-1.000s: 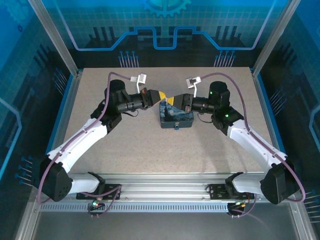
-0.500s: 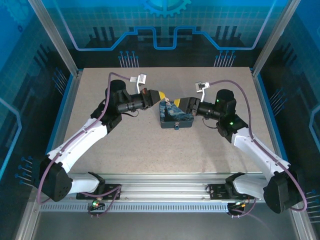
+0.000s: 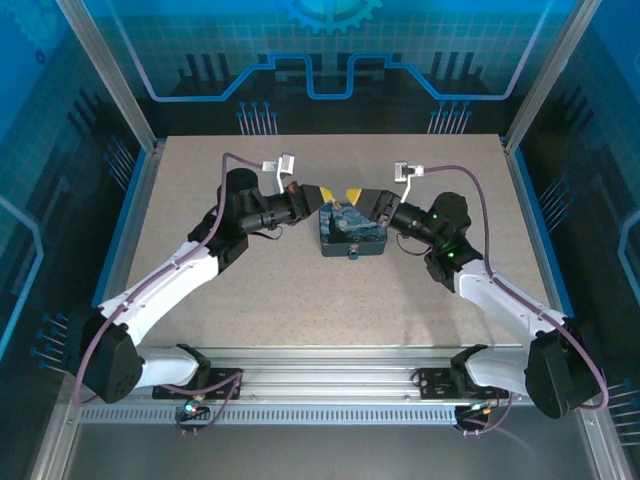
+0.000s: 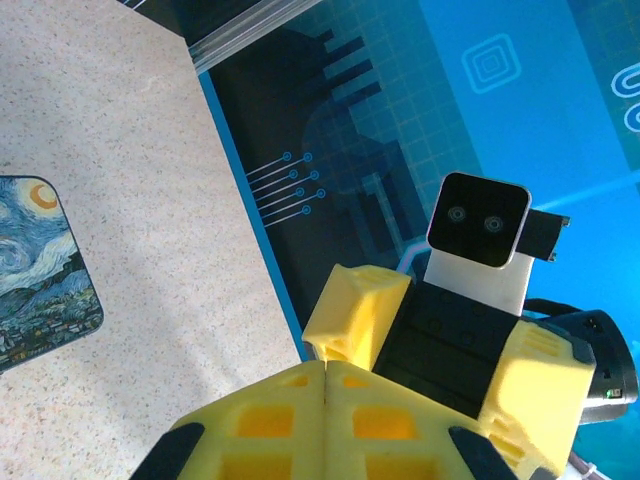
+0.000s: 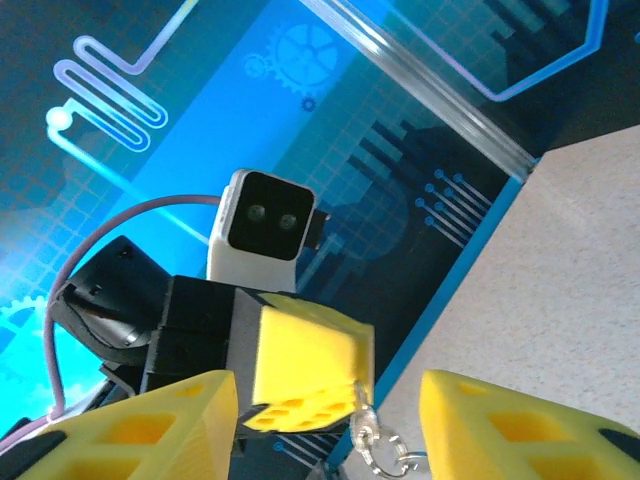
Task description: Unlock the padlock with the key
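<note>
Left arm (image 3: 180,265) reached from the near-left corner toward the middle of the counter (image 3: 250,300). The left gripper (image 3: 324,191) hung high above the far-left corner of the tin box (image 3: 350,232), its yellow fingers (image 4: 300,420) clenched so that only a seam showed between them in the left wrist view. In the right wrist view, the key (image 5: 366,422) was pinched at the lower corner of those fingers. It showed as a thin metal sliver with small ring links (image 5: 392,455) dangling below, while its blade was hidden and its shape could not be made out.

Centre: the tin box, painted in dark blue swirls, lay flat on the counter. The left wrist view cut it off at the frame edge. The padlock (image 3: 352,254) was a tiny pale speck at the box's near edge, too small to tell whether its shackle was shut.

Right: the right gripper (image 3: 352,196) faced the left one over the box's far edge, tips near each other but apart. Its fingers (image 5: 520,425) were released, about half open with nothing between them, their rear parts cut off by the frame.
</note>
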